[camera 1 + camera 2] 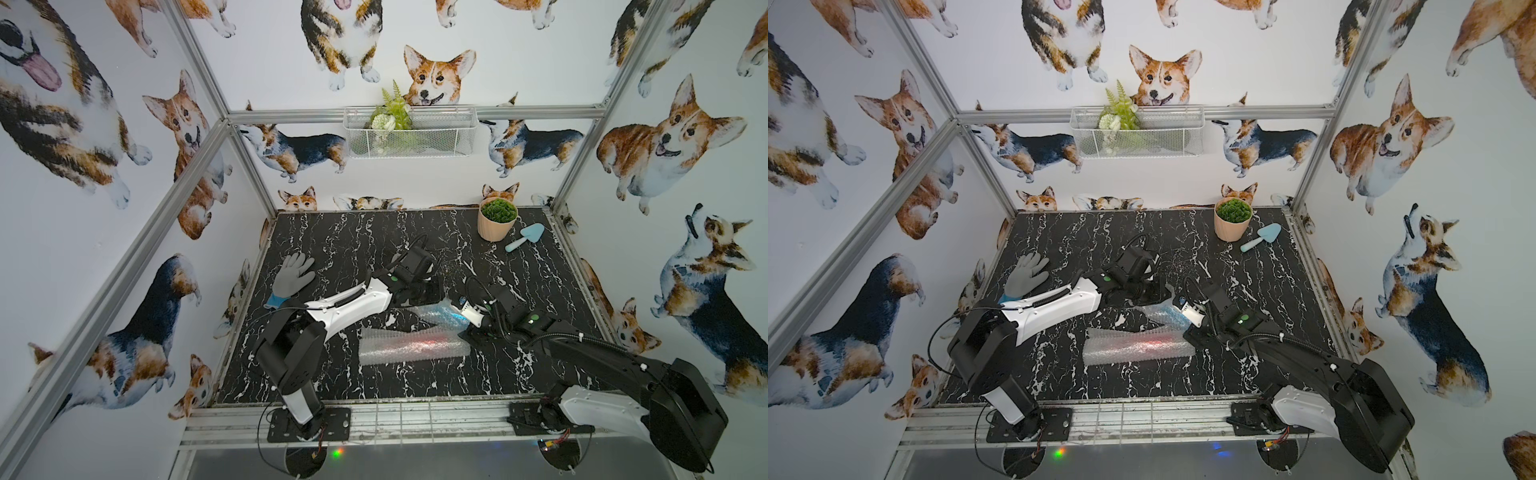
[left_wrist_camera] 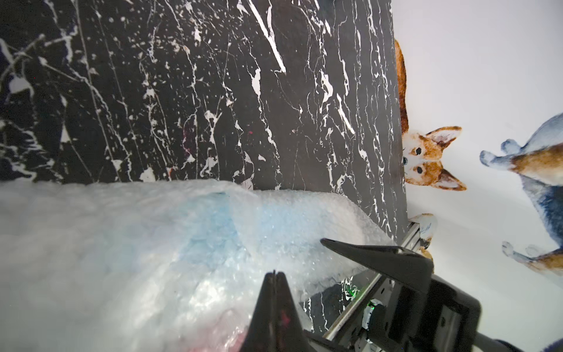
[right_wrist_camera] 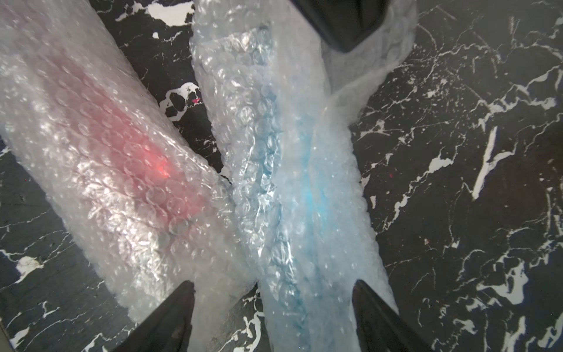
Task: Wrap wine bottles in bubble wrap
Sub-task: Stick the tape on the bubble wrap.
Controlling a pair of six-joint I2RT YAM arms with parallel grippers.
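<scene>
Both bottles lie rolled in bubble wrap (image 3: 231,91) on the marble table (image 1: 332,241), lower centre in both top views; red bottle (image 1: 419,344) nearer the bottom edge, blue bottle (image 1: 451,316) up-right of it; right gripper (image 3: 274,285) spread, straddling the blue roll; left gripper (image 2: 274,275) pressed together at its other end; film nipped or not, cannot tell.
</scene>
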